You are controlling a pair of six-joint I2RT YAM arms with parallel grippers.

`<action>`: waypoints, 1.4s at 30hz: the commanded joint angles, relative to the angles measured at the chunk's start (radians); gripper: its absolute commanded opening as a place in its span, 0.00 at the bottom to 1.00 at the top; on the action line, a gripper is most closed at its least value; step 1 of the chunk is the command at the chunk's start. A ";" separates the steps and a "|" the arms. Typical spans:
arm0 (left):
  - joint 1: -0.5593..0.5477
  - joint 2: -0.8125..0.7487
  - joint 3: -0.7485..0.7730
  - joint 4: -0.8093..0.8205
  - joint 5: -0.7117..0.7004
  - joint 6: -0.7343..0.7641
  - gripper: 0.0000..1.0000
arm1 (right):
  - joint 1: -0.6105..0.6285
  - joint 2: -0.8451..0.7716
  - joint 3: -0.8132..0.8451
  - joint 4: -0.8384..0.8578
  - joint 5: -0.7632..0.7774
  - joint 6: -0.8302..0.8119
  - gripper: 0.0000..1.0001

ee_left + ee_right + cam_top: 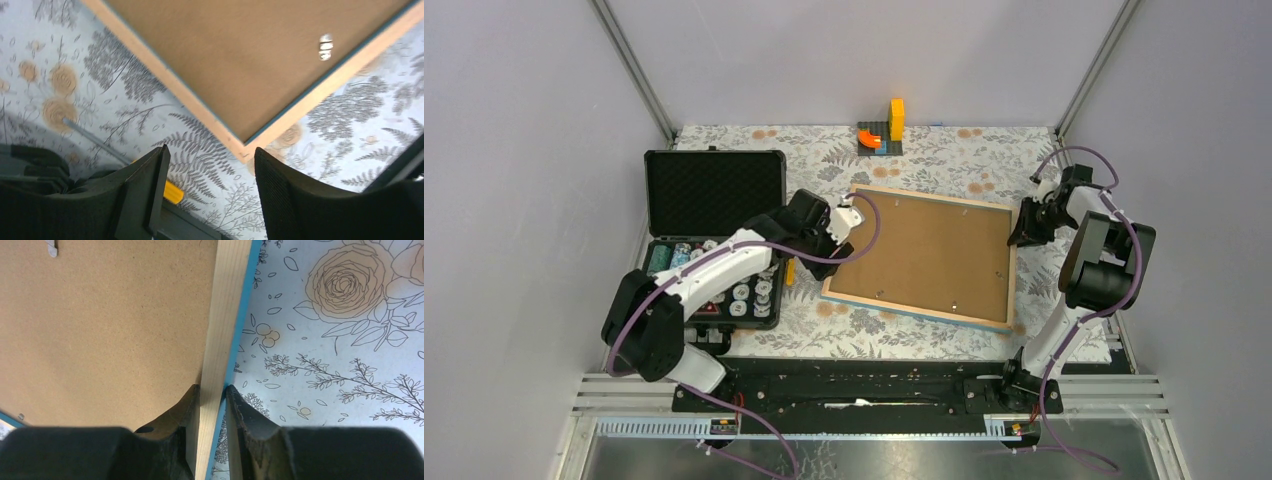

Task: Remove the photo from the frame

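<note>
In the top view, the frame [921, 255] is seen lying back-up on the flowered cloth [984, 160], right of the open black case [714, 190]. The photo is therefore judged to be face-down under the fibreboard, and it is not visible. The right gripper [1022, 228] is set at the frame's right edge, apparently to steady it. The left gripper [849, 218] is placed at the left edge, towards the near corner.

In the left wrist view, the left jaws are shown apart with nothing between them. A left corner of the frame lies just beyond the fingertips, untouched. A metal tab [325, 46] is seen on the back — probably what must be released.

In the right wrist view, the right gripper is clamped on the pale wooden rim [225, 315] — one finger on the back side, one on the blue outer edge.
</note>
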 commanded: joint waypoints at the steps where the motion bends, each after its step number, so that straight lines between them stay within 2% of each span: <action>1: -0.048 -0.067 0.049 0.049 0.132 0.064 0.68 | -0.010 -0.063 0.061 -0.064 -0.112 0.002 0.15; 6: -0.181 -0.096 0.058 0.088 0.031 0.159 0.70 | -0.012 -0.122 0.052 -0.089 -0.165 0.028 0.16; 11: -0.404 -0.075 0.020 0.153 -0.243 0.334 0.74 | -0.012 -0.148 0.033 -0.089 -0.181 0.044 0.16; 15: -0.547 -0.004 0.008 0.170 -0.358 0.364 0.83 | -0.014 -0.161 0.029 -0.091 -0.195 0.058 0.16; 19: -0.707 -0.008 -0.100 0.380 -0.477 0.392 0.98 | -0.013 -0.183 0.020 -0.090 -0.207 0.068 0.16; 21: -0.782 0.017 -0.155 0.531 -0.559 0.406 0.99 | -0.014 -0.187 0.018 -0.092 -0.208 0.069 0.16; 23: -0.840 0.069 -0.159 0.581 -0.607 0.405 0.99 | -0.013 -0.188 0.017 -0.091 -0.208 0.068 0.16; 28: -0.881 0.257 -0.108 0.687 -0.764 0.354 0.93 | -0.014 -0.192 0.008 -0.088 -0.215 0.068 0.15; 34: -0.883 0.394 -0.115 0.956 -0.907 0.399 0.91 | -0.013 -0.201 -0.004 -0.088 -0.221 0.064 0.16; 39: -0.881 0.498 -0.210 1.304 -1.001 0.580 0.78 | -0.013 -0.211 -0.014 -0.089 -0.221 0.063 0.16; 42: -0.881 0.571 -0.242 1.491 -1.051 0.684 0.75 | -0.013 -0.218 -0.015 -0.092 -0.215 0.062 0.16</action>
